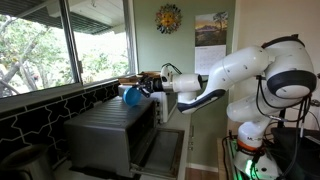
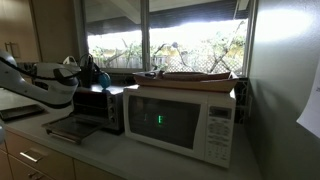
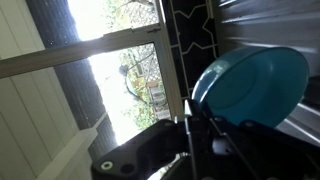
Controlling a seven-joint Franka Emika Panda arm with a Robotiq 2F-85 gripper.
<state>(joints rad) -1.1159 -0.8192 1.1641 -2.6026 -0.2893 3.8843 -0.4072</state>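
blue bowl (image 3: 255, 85), white microwave (image 2: 180, 118), black tiles (image 1: 40, 115)

In the wrist view the blue bowl (image 3: 255, 85) sits near the right edge, and the end effector (image 3: 197, 112) is only a dark silhouette against the window glare (its pads cannot be told from the rim they cover). In an exterior view the arm (image 2: 35, 85) is cut by the left edge, and the bowl shows there as a small dim speck.
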